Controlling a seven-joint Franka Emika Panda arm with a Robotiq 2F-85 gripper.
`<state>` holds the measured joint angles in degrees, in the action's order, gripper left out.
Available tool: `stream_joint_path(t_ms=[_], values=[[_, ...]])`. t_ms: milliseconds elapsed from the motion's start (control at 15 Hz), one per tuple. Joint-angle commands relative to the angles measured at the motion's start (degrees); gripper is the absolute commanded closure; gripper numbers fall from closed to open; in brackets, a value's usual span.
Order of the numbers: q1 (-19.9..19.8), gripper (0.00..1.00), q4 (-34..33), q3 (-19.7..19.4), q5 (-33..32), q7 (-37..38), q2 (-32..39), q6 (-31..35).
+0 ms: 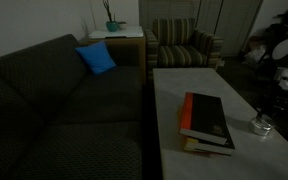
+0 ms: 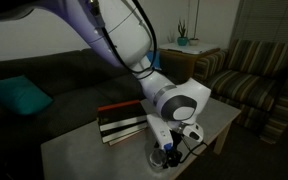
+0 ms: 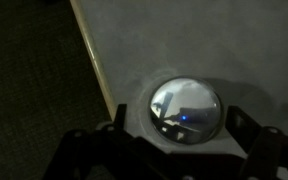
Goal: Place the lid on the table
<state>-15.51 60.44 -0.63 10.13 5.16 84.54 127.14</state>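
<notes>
Far left in an exterior view you have the dark sofa point(image 1: 54, 100) with a blue cushion point(image 1: 96, 58) on it. Next come the side table point(image 1: 119, 35) bearing a plant point(image 1: 112, 22), and a striped armchair point(image 1: 184, 45). The table point(image 1: 174, 90) runs toward the camera with its pale top. The red-and-black book stack point(image 1: 206, 122) sits toward its near end. The lid point(image 1: 261, 125) lies to the right of the books, close to the table's right edge.

In the wrist view, dark floor point(image 3: 34, 90) fills the left and the table's edge cuts across diagonally. The lid lies flat on the pale top just inside that edge. Your claw point(image 3: 177, 115) is spread as wide as it goes, with a finger point(image 3: 84, 150) on each side of the lid, and it has hold of nothing. The tips are above the lid and do not touch it.
</notes>
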Motion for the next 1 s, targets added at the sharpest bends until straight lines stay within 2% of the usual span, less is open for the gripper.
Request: stream_joint_path(t_ms=[0,200,533,933], values=[[-0.5,0.0,0.8,0.7,1.3,-1.1,0.0,8.1],[-1.2,0.0,1.0,2.4,1.9,-3.1,0.0,13.9],[-1.9,0.0,1.9,4.2,2.6,-4.4,0.0,19.2],[-2.5,0.0,3.5,3.2,4.8,-0.1,0.1,19.7]])
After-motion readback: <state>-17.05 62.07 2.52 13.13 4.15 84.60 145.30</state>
